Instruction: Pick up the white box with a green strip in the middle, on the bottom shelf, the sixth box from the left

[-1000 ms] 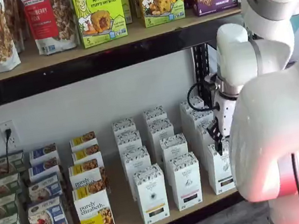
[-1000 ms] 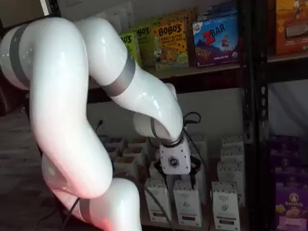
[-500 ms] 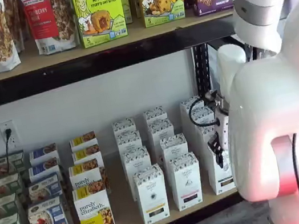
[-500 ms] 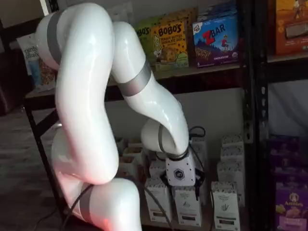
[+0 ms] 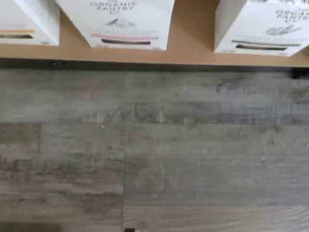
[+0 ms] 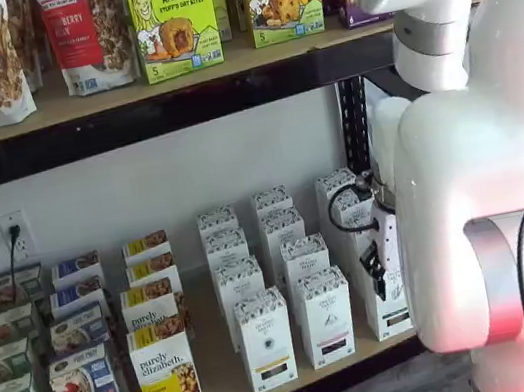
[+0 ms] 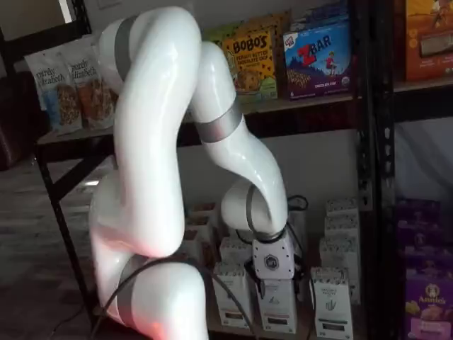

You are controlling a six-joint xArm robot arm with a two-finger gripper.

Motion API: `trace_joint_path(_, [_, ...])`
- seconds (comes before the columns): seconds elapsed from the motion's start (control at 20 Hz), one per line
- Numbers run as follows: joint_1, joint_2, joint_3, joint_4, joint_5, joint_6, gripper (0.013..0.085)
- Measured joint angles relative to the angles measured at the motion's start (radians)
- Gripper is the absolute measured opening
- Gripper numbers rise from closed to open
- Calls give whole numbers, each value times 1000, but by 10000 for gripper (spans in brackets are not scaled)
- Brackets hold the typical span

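Low over the bottom shelf point(image 6: 216, 366), the end effector point(image 6: 383, 281) hangs against the front-row white box point(image 6: 387, 308) at the shelf's right end; its fingers are apart.

3 white cartons point(image 5: 116, 21), 1 shelf board point(image 5: 193, 48)

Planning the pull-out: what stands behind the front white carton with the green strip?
More white cartons of its kind line up behind the white box; the arm hides part of that row.

White box point(image 7: 330, 312) stands right of pink-strip carton point(image 7: 277, 306).
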Motion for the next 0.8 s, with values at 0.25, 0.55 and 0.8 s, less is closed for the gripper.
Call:
trace_joint_path(0.25, [-29,134,-122,-48,1,16,850])
trace_joint_path(0.55, [-52,279,-277,-15,11,-38,850])
trace_joint_path(0.8, [-71,382,-404,-13,19,-60,850])
